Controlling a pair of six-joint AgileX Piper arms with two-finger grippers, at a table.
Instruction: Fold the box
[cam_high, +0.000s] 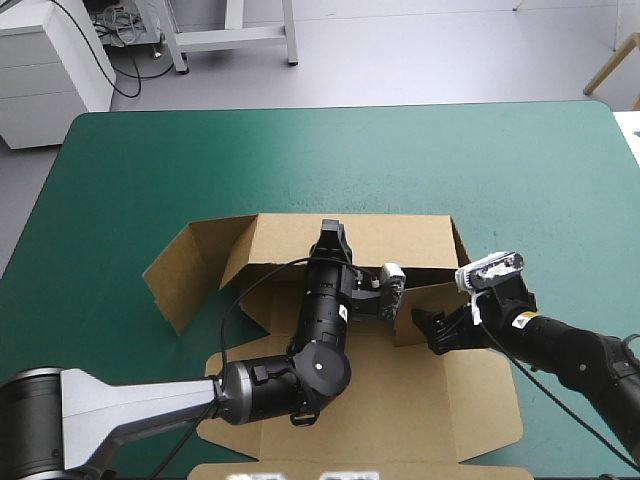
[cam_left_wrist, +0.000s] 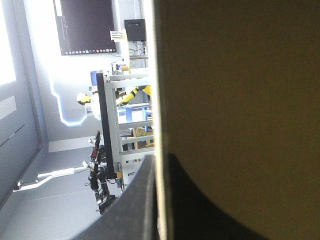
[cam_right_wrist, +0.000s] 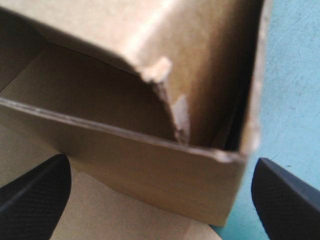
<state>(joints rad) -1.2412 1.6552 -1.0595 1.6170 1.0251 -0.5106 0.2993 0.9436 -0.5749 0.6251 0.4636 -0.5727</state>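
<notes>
High view: bright, even light from overhead; soft shadows lie inside the box (cam_high: 470, 400).
Left wrist view: the box board is dim and backlit, with white glare beyond its edge.
Right wrist view: deep shadow fills the box's inner corner; the surface (cam_right_wrist: 295, 90) beside the box shines pale.

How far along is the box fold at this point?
Partly done. The box has its far wall raised and the right corner formed. In hand: the left gripper is shut on that wall; the right gripper is open at the corner. To do: the left side flap splays outward, and the near panel lies flat.
</notes>
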